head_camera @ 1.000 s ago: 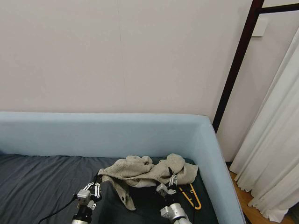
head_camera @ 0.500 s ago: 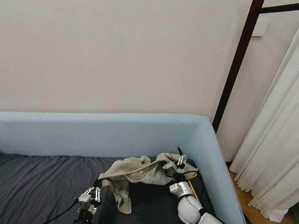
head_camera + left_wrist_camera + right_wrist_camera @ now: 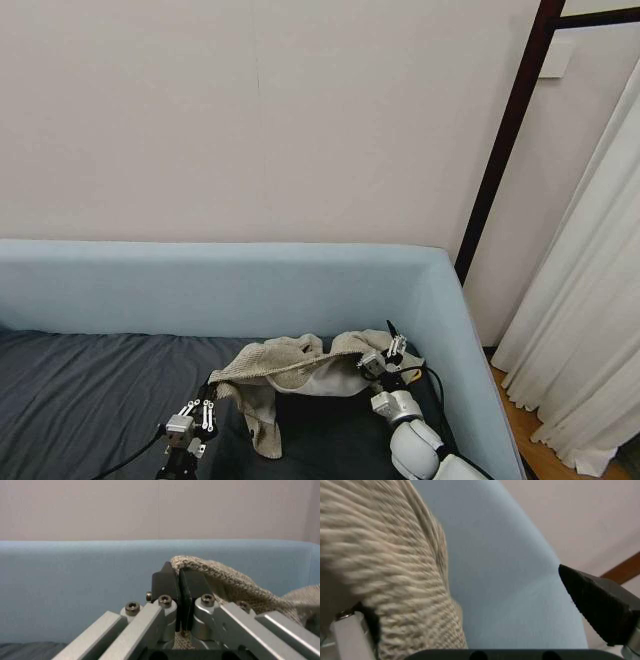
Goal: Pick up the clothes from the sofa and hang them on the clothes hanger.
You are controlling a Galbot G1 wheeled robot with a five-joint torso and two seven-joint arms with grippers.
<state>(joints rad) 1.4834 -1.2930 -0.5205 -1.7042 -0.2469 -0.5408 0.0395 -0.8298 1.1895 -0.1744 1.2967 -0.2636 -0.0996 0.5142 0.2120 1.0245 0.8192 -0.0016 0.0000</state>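
Garment: here's the beige coarse-knit garment (image 3: 290,365), rumpled and thick-ribbed, with a paler underside showing beneath its middle.
Where it is: up off the dark grey seat cushion (image 3: 90,390) at the right end of the light-blue upholstered sofa (image 3: 250,285). It is strung in a sagging line between the two grippers, and one loose end dangles beside the left one.
Left gripper: the left gripper (image 3: 207,398) sits low over the seat with its jaws pressed together on a fold of knit.
Right gripper: the right gripper (image 3: 388,350) is higher, close to the sofa's right arm. Its jaws stand well apart, and the knit seems to be hooked over one finger rather than pinched, though the cloth hides that side.
Left wrist view: this close-up confirms the pinch, with the black pads (image 3: 167,588) meeting and the garment (image 3: 220,577) arching out from between them.
Right wrist view: one bare dark finger (image 3: 595,607) stands clear against the blue sofa back, and the knit (image 3: 380,555) bulks over the opposite side.
Head view: beyond the sofa are the dark wooden post (image 3: 505,140) and the white curtain (image 3: 590,330).
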